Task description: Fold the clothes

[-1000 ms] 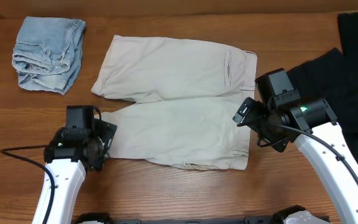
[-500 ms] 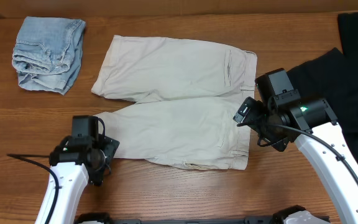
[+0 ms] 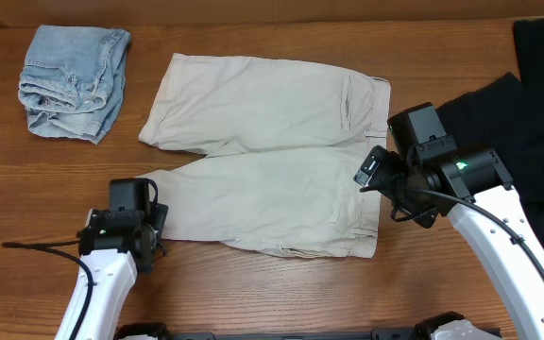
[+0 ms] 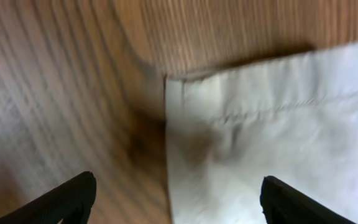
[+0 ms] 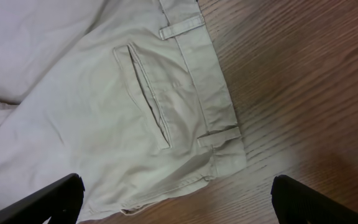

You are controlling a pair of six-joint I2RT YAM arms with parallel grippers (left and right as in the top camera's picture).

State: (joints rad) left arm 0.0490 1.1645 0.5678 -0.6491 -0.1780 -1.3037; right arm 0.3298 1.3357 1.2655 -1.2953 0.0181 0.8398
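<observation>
Wooden tabletop [image 3: 253, 283] carries beige shorts [image 3: 272, 151] spread flat mid-table, waistband toward the right edge. Black clothing [image 3: 536, 123] fills the far right corner, folded denim [image 3: 72, 80] the far left. Both claws gape apart: right gripper [image 5: 179, 202] over the waistband's near corner, left gripper [image 4: 176, 202] over the near hem. Looks like the first fold is just starting; next, each must drop and pinch its corner.

a: what sort of place is this?
b: a robotics lab bench, i'd say, not a home. a white left arm [image 3: 97, 288] and right arm [image 3: 499, 246] work at a wood-grain table [image 3: 253, 293], with a black cable [image 3: 36, 245] trailing off.
a: and the clothes?
b: beige shorts [image 3: 272, 161], crumpled denim [image 3: 69, 80] and a black garment [image 3: 536, 94], laid out like test pieces. the room beyond is out of view.
</observation>
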